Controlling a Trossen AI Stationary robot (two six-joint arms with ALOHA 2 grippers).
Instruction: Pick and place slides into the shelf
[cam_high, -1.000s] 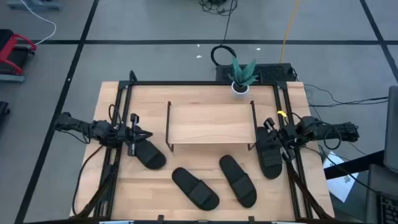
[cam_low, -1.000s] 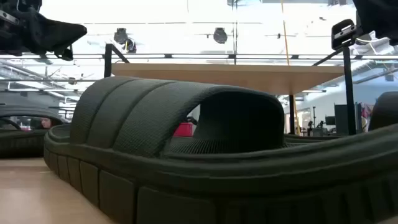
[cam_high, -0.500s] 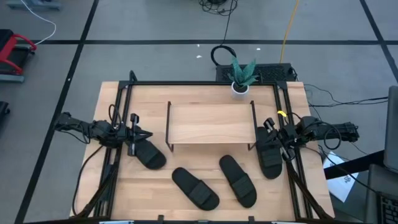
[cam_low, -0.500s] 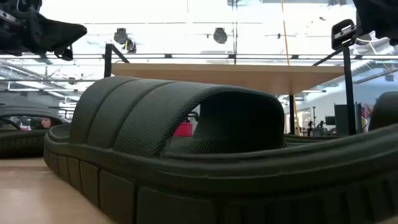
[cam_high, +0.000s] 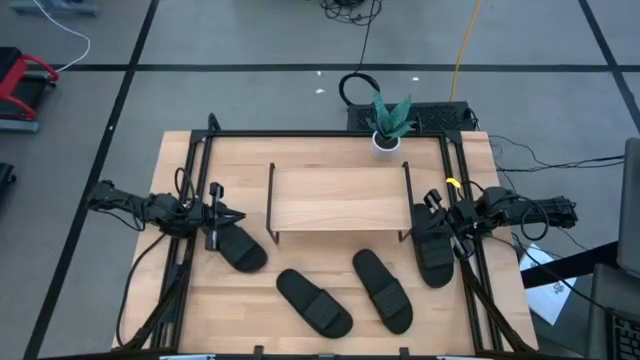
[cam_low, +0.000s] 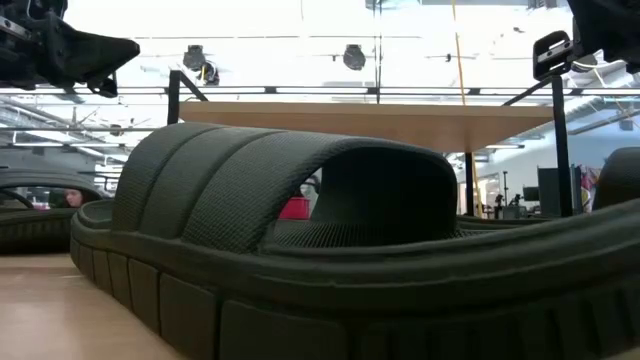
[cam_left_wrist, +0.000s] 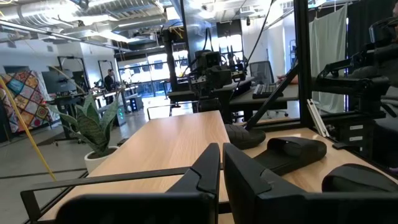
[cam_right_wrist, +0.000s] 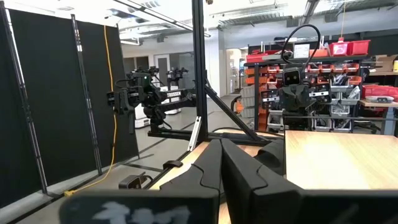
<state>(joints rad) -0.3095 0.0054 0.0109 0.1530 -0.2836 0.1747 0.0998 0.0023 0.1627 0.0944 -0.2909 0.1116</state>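
The shelf (cam_high: 338, 198) stands mid-table, its wooden top on thin black wire sides. Several black slides lie flat on their soles on the table. One is left of the shelf (cam_high: 237, 246), two are in front of it (cam_high: 313, 301) (cam_high: 382, 290), and one is at its right (cam_high: 433, 245). My left gripper (cam_high: 238, 217) hovers shut over the far end of the left slide, pointing at the shelf. My right gripper (cam_high: 430, 208) hovers shut over the far end of the right slide. In the wrist views both pairs of fingers (cam_left_wrist: 221, 163) (cam_right_wrist: 219, 155) hold nothing.
A potted plant (cam_high: 388, 125) stands behind the shelf at the far edge. Black frame rails (cam_high: 320, 133) run along the table's far, left and right sides. In the low view one slide (cam_low: 300, 250) fills the front, with the shelf top (cam_low: 400, 118) behind it.
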